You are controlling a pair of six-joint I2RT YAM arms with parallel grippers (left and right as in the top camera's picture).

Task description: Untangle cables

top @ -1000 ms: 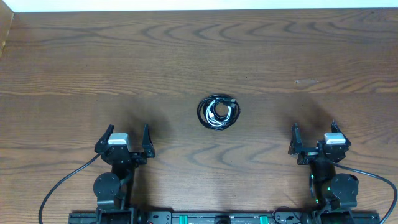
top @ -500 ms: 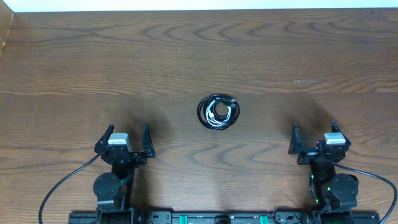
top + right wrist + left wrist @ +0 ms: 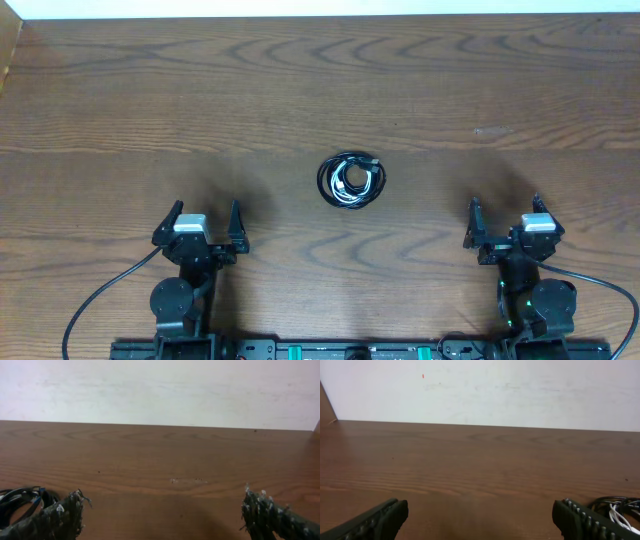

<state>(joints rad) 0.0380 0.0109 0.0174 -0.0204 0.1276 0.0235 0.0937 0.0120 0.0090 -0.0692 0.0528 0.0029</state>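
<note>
cables (image 3: 351,181) in one tangled coil | 2 o'clock of left gripper (image 3: 207,212), well apart; jaws spread, empty | 10 o'clock of right gripper (image 3: 505,208), well apart; jaws spread, empty

From above, the small coiled bundle of thin black and white cables (image 3: 351,181) is showing too small for me to tell which cord is crossing which, or where any plug end is lying. In the left wrist view the bundle is running off the right and bottom edges, and the near side is hiding behind one dark ribbed finger (image 3: 585,521) of the left gripper (image 3: 480,509). In the right wrist view it is slipping off the left edge behind a scuffed black finger (image 3: 52,521) of the right gripper (image 3: 162,497). Both pairs of fingers are being cut off by the bottom edge, and the brown wooden table (image 3: 320,80) is showing its far edge in every frame.
</note>
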